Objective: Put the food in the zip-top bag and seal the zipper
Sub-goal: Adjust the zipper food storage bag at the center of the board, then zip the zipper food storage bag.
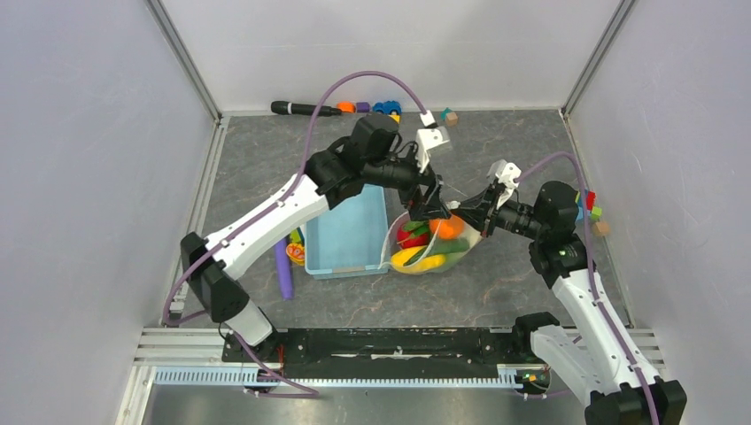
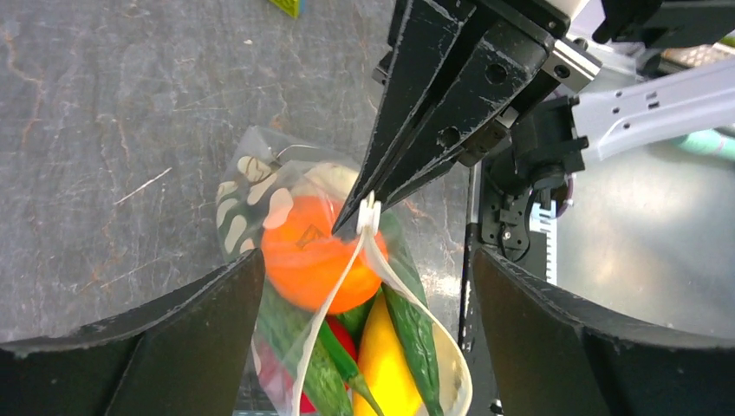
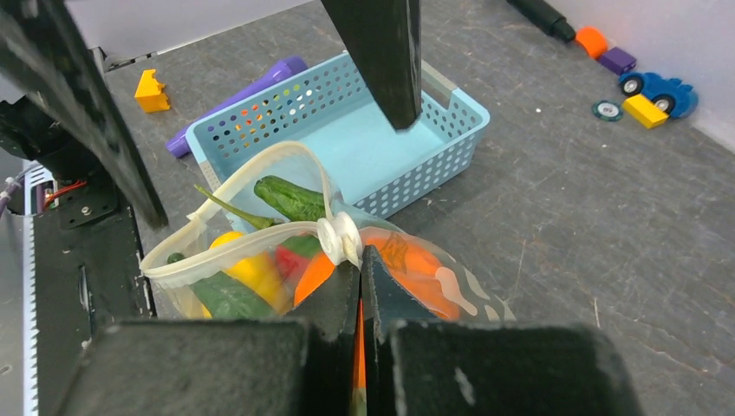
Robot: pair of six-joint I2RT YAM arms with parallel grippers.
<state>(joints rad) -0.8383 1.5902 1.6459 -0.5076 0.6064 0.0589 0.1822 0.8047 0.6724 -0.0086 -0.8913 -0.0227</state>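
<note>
The zip-top bag (image 1: 431, 248) lies right of the basket, full of food: an orange round piece (image 2: 316, 251), a yellow piece (image 2: 390, 364), a green cucumber (image 2: 414, 316) and a red piece (image 2: 347, 336). Its zipper (image 3: 234, 166) gapes open in a loop. My right gripper (image 3: 360, 258) is shut on the bag's edge at one end of the zipper, and it also shows in the top view (image 1: 462, 211). My left gripper (image 2: 366, 260) is wide open, its fingers (image 2: 217, 303) astride the bag's mouth without touching it. It hovers over the bag (image 1: 428, 202).
The empty light-blue lattice basket (image 1: 347, 232) stands left of the bag, with the long purple rod (image 1: 282, 270) and a small orange wedge (image 3: 152, 91) beyond it. A black microphone (image 1: 305, 109) and small toys (image 1: 386, 108) lie along the back wall. Coloured cubes (image 1: 593, 212) sit at the right.
</note>
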